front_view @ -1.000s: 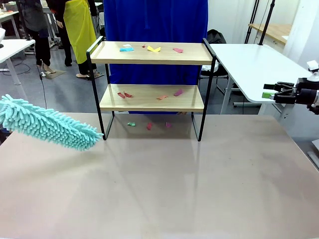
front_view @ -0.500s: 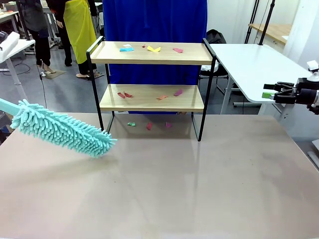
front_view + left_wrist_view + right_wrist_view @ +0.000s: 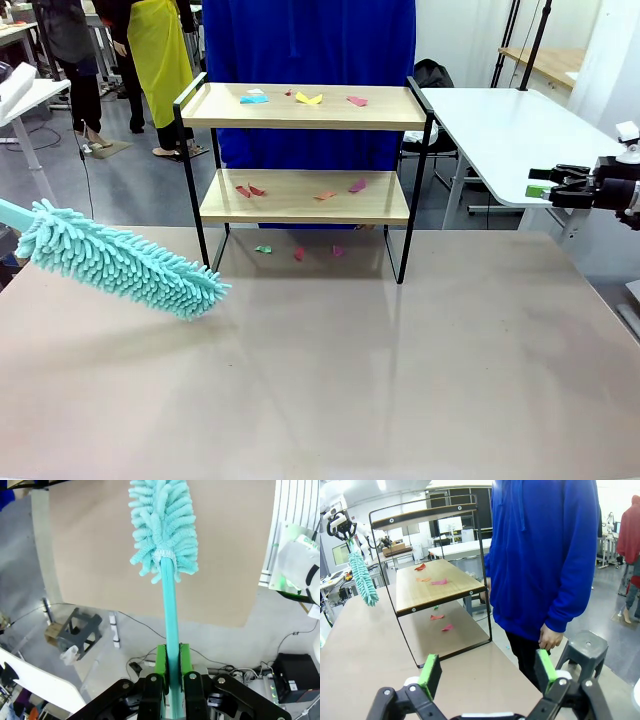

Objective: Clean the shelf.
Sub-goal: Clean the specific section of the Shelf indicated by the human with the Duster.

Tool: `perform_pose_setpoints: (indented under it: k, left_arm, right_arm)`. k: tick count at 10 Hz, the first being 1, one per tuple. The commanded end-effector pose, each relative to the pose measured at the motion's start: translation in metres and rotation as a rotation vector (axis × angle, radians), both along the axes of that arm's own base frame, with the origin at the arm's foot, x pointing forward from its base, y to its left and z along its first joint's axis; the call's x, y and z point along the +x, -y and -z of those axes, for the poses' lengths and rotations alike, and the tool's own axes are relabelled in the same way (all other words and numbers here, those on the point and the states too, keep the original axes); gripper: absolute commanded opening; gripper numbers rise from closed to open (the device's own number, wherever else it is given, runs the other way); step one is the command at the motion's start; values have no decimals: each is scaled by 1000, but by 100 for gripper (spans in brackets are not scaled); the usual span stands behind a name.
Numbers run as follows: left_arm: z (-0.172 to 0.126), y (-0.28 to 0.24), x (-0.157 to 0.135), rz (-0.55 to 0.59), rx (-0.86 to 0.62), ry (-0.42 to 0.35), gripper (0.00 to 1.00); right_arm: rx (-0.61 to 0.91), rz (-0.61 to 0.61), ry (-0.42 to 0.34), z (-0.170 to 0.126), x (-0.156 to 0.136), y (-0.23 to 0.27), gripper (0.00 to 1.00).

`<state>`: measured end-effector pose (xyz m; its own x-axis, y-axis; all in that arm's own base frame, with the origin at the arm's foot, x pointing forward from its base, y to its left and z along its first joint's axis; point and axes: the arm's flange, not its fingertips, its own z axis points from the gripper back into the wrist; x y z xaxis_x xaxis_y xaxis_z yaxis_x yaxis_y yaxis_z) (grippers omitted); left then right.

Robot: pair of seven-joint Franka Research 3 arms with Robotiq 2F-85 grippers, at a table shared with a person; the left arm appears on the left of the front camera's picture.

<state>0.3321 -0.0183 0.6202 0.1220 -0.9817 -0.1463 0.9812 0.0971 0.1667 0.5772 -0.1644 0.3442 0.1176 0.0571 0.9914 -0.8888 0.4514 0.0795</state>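
Note:
The shelf (image 3: 300,120) stands at the table's far middle, with coloured paper scraps (image 3: 308,98) on its top board, more on the lower board and a few on the table beneath it. A fluffy teal duster (image 3: 120,262) hangs low over the table's left side, its tip in front of the shelf's front left leg. My left gripper (image 3: 170,656) is shut on the duster's teal handle (image 3: 169,605). At the far right my right gripper (image 3: 556,186) stands open and holds nothing, its green pads (image 3: 430,674) wide apart. That wrist view shows the shelf (image 3: 440,582) from its side.
A person in a blue hoodie (image 3: 540,555) stands right behind the shelf. A white side table (image 3: 500,130) sits at the right and a grey stool (image 3: 585,647) beside the person. The brown table (image 3: 400,360) lies bare in front of the shelf.
The duster has swung right toward the shelf's left leg, then almost stopped. The right gripper has not moved.

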Motion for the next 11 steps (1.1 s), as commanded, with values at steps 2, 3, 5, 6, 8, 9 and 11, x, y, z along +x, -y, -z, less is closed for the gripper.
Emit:
perform_pose_setpoints:
  k: [2, 3, 5, 6, 8, 9, 11]
  left_arm:
    - [-1, -3, -3, 8, 14, 0, 13]
    - [-1, -3, -3, 8, 14, 0, 13]
    - [-1, -3, -3, 8, 14, 0, 13]
    - [-1, -3, -3, 8, 14, 0, 13]
    - [-1, -3, -3, 8, 14, 0, 13]
    - [-1, -3, -3, 8, 14, 0, 13]
    - [-1, -3, -3, 8, 14, 0, 13]
  right_arm:
    - [-4, -3, 13, -2, -1, -3, 100]
    - [-4, -3, 13, -2, -1, -3, 100]
    - [-4, -3, 13, -2, -1, -3, 100]
    - [-4, -3, 13, -2, -1, -3, 100]
    - [-4, -3, 13, -2, -1, -3, 100]
    - [-4, -3, 13, -2, -1, -3, 100]
    - [-4, -3, 13, -2, -1, -3, 100]
